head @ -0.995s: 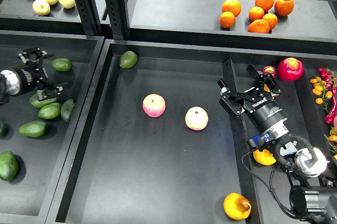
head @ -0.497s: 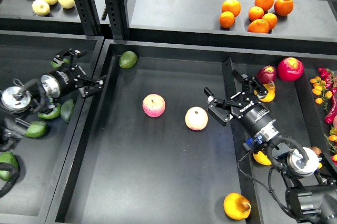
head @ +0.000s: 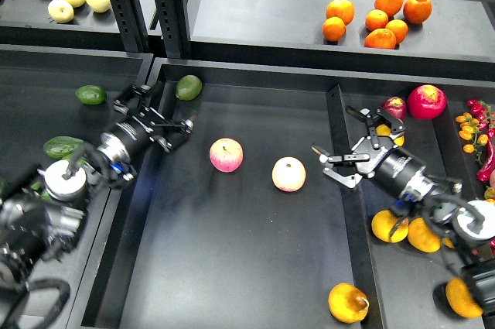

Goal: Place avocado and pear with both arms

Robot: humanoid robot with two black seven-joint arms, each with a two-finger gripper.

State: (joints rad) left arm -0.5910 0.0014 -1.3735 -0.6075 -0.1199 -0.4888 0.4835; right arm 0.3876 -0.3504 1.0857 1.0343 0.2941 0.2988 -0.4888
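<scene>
Black middle tray (head: 232, 267); both end effectors spread wide, empty. Left end effector (head: 158, 116) nears avocado (head: 188, 87): straddle long axis. Right end effector (head: 346, 155) near pear (head: 348, 303).

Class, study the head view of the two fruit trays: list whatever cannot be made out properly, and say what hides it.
- Left tray: the left arm covers its near part, so most avocados there are hidden; one shows only partly.
- Right bin: the right arm overlaps the yellow-orange fruits; their full shapes are unclear.
- Chillies: cut off by the right edge, too small to count.
- Left end effector and right end effector: open, holding nothing.
</scene>
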